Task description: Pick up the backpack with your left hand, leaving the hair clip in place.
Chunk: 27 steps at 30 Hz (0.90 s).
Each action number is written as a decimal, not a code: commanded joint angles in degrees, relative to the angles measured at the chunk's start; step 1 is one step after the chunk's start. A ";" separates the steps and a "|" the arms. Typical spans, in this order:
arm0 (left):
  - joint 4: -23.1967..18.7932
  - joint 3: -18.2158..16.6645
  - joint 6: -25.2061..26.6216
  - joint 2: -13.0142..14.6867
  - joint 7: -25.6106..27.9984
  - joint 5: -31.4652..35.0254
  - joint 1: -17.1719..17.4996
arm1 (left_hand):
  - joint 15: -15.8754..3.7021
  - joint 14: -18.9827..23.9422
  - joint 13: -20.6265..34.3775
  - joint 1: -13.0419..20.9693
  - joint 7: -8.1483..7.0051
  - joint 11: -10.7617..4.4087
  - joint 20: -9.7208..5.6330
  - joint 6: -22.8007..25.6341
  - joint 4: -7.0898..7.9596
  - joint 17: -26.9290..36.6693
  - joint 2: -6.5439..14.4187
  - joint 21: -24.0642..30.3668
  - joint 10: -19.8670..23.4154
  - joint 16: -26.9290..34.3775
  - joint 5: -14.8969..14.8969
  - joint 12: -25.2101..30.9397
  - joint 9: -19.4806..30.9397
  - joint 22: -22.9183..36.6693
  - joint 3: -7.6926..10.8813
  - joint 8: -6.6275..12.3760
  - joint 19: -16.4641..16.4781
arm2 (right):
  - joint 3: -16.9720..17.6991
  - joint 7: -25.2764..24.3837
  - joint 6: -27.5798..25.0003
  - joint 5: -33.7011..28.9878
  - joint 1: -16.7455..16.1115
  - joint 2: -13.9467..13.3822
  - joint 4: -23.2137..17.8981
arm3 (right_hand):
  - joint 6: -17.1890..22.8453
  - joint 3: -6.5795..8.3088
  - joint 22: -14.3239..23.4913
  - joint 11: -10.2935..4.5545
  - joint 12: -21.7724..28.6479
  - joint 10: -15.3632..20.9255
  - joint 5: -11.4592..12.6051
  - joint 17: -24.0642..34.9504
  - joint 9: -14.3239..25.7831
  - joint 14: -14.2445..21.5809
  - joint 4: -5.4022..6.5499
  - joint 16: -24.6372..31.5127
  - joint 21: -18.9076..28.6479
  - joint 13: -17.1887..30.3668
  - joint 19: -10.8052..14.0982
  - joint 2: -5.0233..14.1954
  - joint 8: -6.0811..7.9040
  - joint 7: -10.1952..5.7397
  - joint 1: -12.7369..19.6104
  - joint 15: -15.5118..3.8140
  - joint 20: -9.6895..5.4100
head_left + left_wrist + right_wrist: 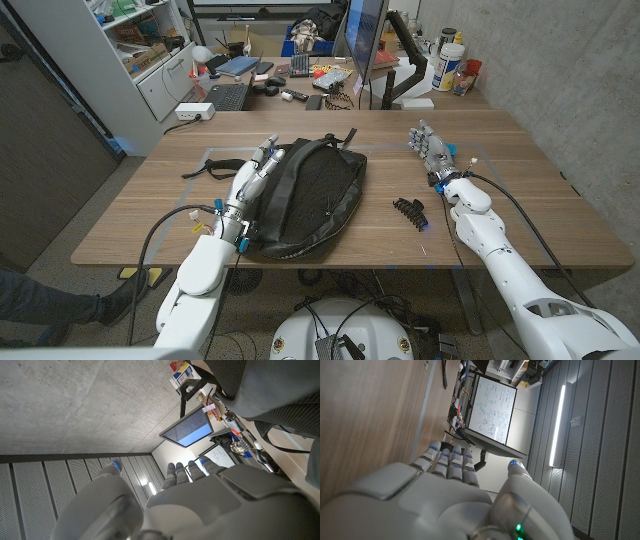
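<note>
Left hand's fingers (pixel 268 152) reach along the left edge of the black backpack (pixel 305 195), close together and stretched out, not touching the fabric; they grip nothing. The left hand (pixel 255 172) hovers in the air by the bag's left side near its top, forearm running back along the bag toward the near edge of the bench (pixel 520 215). In the left wrist view the fingers (pixel 186 471) point straight out side by side, with grey bag fabric (pixel 270 390) close by. The backpack lies flat at the bench's middle, a strap (pixel 205 168) trailing off to its left. The black hair clip (pixel 409 210) sits just right of the bag, apart from it. Further right, the right hand (pixel 432 150) stands over the bench, fingers extended and lightly spread, holding nothing.
</note>
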 commanded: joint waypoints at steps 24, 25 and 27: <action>-7.15 0.94 -0.04 5.02 7.66 6.49 9.45 | 0.71 0.58 0.23 1.28 0.02 1.07 0.78 0.79 -0.71 0.24 0.33 -0.54 0.19 0.31 0.01 0.08 0.26 0.12 0.01 0.33 0.03 | -0.32 0.48 0.11 -0.12 0.56 0.01 0.38 | -0.02 0.00 0.13 -0.44 -0.17 0.39 0.36 0.24 0.18 0.52 -0.37 -0.19 -1.07 0.23 -1.03 0.69 -0.10 -0.81 0.10 0.09 0.39; -7.44 0.84 0.28 5.20 7.69 6.65 9.76 | 0.74 0.57 0.23 1.33 0.03 1.06 0.88 0.83 -0.73 0.24 0.35 -0.56 0.17 0.30 0.00 0.07 0.26 0.12 0.01 0.34 0.03 | -0.36 0.47 0.13 -0.14 0.62 0.06 0.46 | -0.03 0.00 0.13 -0.45 -0.18 0.38 0.36 0.24 0.18 0.49 -0.38 -0.21 -1.09 0.23 -1.05 0.69 -0.11 -0.83 0.11 0.08 0.38; -7.94 0.66 0.75 5.45 7.85 6.92 10.32 | 0.76 0.55 0.23 1.40 0.04 1.00 0.93 0.91 -0.76 0.24 0.38 -0.57 0.16 0.28 -0.01 0.05 0.26 0.13 0.02 0.36 0.08 | -0.42 0.41 0.13 -0.21 0.72 0.12 0.58 | -0.04 -0.01 0.13 -0.44 -0.17 0.38 0.36 0.24 0.18 0.48 -0.38 -0.21 -1.14 0.23 -1.07 0.70 -0.11 -0.82 0.09 0.10 0.37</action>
